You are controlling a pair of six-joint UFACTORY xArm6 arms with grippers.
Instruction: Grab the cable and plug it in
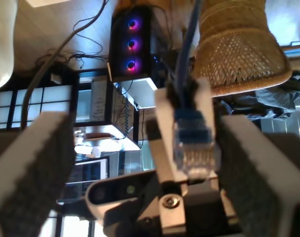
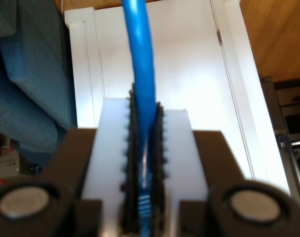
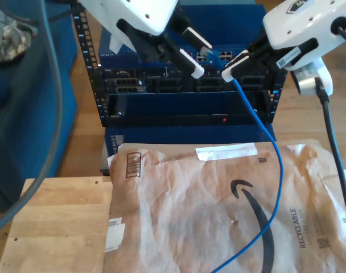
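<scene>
Our second hand (image 2: 144,109) is clenched on the cable (image 3: 274,149), its ribbed pads (image 2: 131,148) pressed against the blue cord from both sides. In the exterior view it holds the cable in front of the equipment rack (image 3: 161,85), toward that view's right. From there the cable hangs down and curves over the brown paper mailer (image 3: 207,222) on the wooden surface (image 3: 53,227), and the frame's lower edge cuts off the rest of it. The first wrist view shows the translucent plug (image 1: 193,143) sticking out past the gripping fingers, somewhat blurred. Our first hand (image 3: 197,56) is released, its pads spread wide on either side of the plug without touching it. We cannot make out which rack port the plug faces.
</scene>
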